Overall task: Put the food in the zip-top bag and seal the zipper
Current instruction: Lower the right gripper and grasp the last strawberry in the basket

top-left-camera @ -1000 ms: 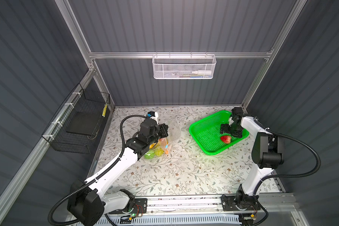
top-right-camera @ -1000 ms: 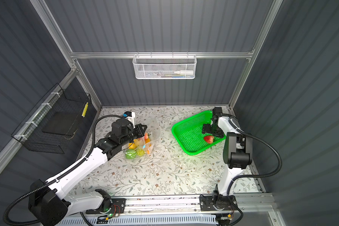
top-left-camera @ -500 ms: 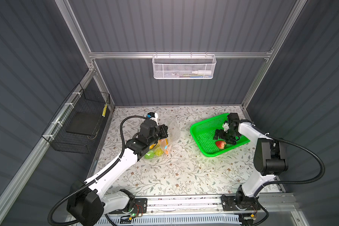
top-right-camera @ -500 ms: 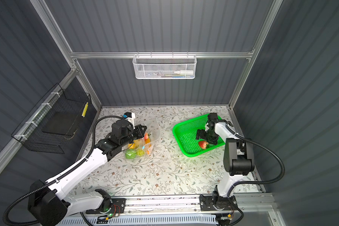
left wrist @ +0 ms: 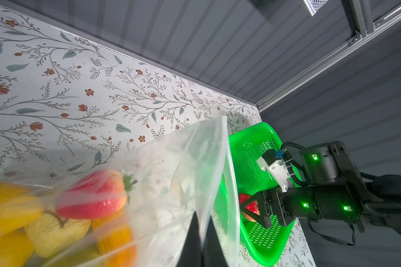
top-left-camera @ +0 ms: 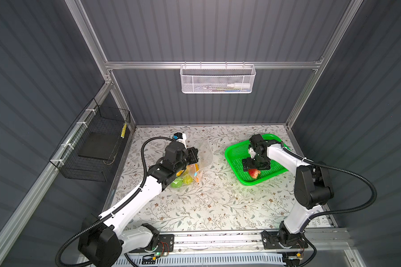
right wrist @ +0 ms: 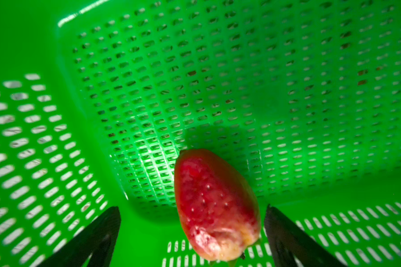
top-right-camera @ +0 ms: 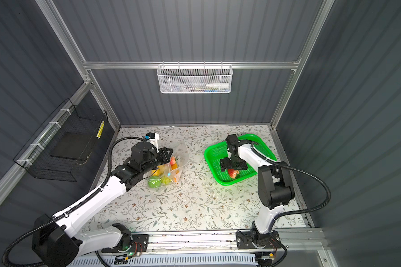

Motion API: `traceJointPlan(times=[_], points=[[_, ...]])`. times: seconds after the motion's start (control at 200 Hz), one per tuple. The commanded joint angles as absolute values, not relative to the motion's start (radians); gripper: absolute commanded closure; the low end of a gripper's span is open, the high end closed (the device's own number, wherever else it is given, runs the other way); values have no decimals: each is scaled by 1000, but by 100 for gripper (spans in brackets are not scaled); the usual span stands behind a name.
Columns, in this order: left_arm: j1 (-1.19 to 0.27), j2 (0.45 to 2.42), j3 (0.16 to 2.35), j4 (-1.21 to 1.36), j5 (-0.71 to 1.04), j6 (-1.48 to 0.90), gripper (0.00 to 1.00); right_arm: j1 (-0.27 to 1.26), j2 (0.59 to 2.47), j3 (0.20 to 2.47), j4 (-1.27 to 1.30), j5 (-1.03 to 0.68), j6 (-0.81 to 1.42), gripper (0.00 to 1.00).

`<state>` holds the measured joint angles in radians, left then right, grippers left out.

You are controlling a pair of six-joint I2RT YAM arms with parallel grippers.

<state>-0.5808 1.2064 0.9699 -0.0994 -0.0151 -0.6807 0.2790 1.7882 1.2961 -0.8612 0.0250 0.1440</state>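
In green basket [right wrist: 218, 69], strawberry [right wrist: 213, 203] between spread fingers [right wrist: 97, 235] of right hand [right wrist: 192, 209]

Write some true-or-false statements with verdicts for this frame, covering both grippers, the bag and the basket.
1. The left gripper is shut on the zip-top bag, pinching its edge. True.
2. The right gripper is shut on the strawberry. False: its jaws stand open on either side of it.
3. The green basket holds several fruits. False: only that one strawberry shows in it.
4. The bag already holds yellow, orange, green and red food. True.
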Motion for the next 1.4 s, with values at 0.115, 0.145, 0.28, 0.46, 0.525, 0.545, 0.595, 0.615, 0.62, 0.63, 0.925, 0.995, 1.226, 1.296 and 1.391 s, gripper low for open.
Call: traceJointPlan(times=[0.115, 0.145, 0.28, 0.46, 0.525, 0.545, 0.595, 0.615, 0.62, 0.63, 0.925, 0.995, 1.226, 1.296, 1.391], points=[[-581, 1207, 994, -104, -16, -652, 100, 310, 1820, 1300, -920, 142, 77, 2], [-581, 1209, 995, -104, -15, -653, 100, 311, 1826, 1300, -918, 148, 76, 2], [-581, 1207, 994, -107, -18, -653, 100, 313, 1849, 1301, -907, 155, 68, 4], [-581, 1198, 988, -112, -25, -658, 100, 313, 1867, 1292, -887, 151, 72, 8], [-581, 1197, 987, -114, -26, -658, 100, 313, 1875, 1292, -884, 154, 77, 12], [-581, 1195, 985, -114, -26, -658, 100, 313, 1877, 1293, -882, 156, 79, 13], [-581, 1195, 986, -115, -27, -660, 100, 313, 1881, 1293, -881, 157, 84, 15], [-581, 1194, 986, -115, -28, -660, 100, 313, 1883, 1294, -878, 158, 84, 17], [-581, 1194, 986, -115, -28, -661, 100, 313, 1883, 1294, -879, 159, 85, 17], [-581, 1194, 986, -115, -28, -660, 100, 313, 1884, 1293, -879, 159, 86, 18], [-581, 1189, 985, -119, -32, -663, 100, 304, 1869, 1293, -873, 162, 101, 43], [-581, 1189, 984, -119, -32, -663, 100, 299, 1855, 1292, -869, 156, 106, 49], [-581, 1181, 984, -125, -43, -660, 100, 262, 1781, 1303, -856, 116, 131, 52], [-581, 1180, 983, -127, -45, -661, 100, 247, 1747, 1314, -857, 101, 138, 52], [-581, 1181, 983, -126, -49, -660, 100, 234, 1697, 1332, -858, 82, 146, 52]])
